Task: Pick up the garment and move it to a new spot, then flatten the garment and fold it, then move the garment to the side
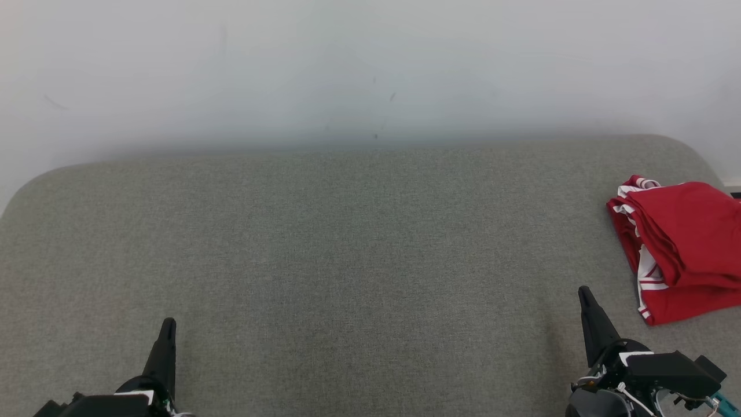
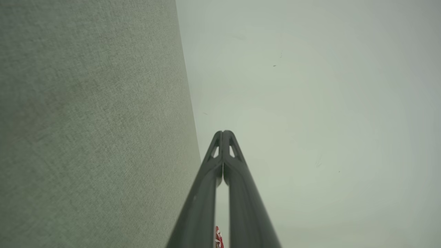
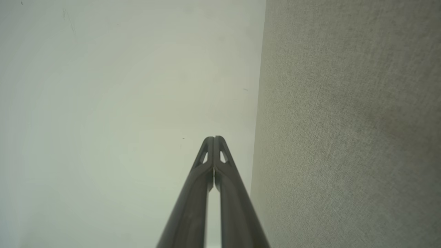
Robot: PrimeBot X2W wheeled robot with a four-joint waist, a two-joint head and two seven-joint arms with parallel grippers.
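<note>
The garment (image 1: pixel 680 246) is red with white stripes and lies folded in a compact stack at the far right of the grey fabric surface (image 1: pixel 347 243). A sliver of the garment (image 2: pixel 218 238) peeks between the fingers at the bottom of the left wrist view. My left gripper (image 1: pixel 168 325) rests at the lower left, shut and empty, its tips pressed together (image 2: pixel 224 132). At the lower right my right gripper (image 1: pixel 583 291) is shut too, holding nothing, just left of and nearer than the garment; its tips meet (image 3: pixel 214 138).
A pale wall (image 1: pixel 370 69) rises behind the grey surface, whose far corners are rounded. The garment lies close to the surface's right edge (image 1: pixel 721 174). The broad middle of the surface lies between the two grippers.
</note>
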